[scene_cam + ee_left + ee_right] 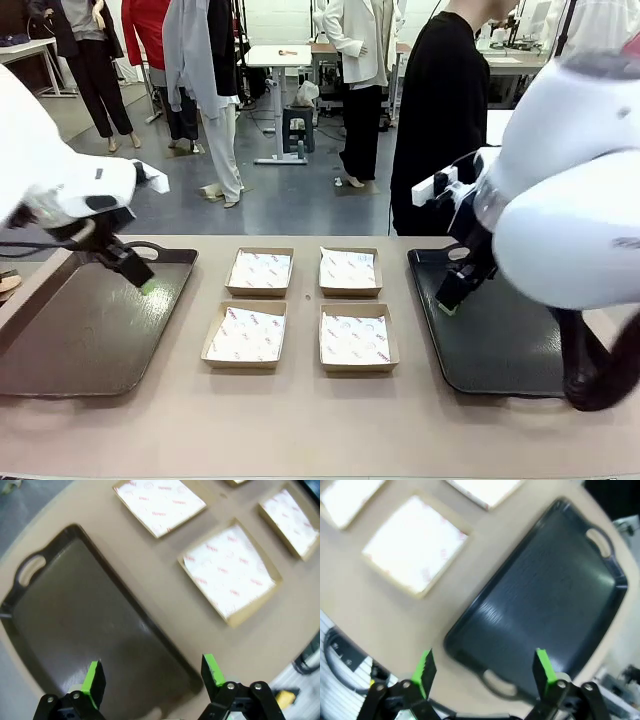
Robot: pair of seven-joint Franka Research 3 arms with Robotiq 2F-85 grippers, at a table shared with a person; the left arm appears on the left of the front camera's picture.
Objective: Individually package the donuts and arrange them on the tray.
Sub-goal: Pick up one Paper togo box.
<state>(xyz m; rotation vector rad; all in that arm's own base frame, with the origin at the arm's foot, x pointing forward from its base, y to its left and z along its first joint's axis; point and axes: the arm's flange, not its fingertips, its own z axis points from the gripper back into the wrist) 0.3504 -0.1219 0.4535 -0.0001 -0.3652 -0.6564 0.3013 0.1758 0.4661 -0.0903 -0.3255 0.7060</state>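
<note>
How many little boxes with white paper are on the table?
4. The shallow brown cardboard boxes lined with white paper form a square: far left, far right, near left, near right. None seems hidden.

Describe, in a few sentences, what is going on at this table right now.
Nothing is being handled at the moment. The left gripper hovers open above the dark tray on its side, and the right gripper hovers open above the other dark tray. Between the trays sit four shallow cardboard boxes, each lined with printed paper. A person in black stands at the far side of the table.
</note>
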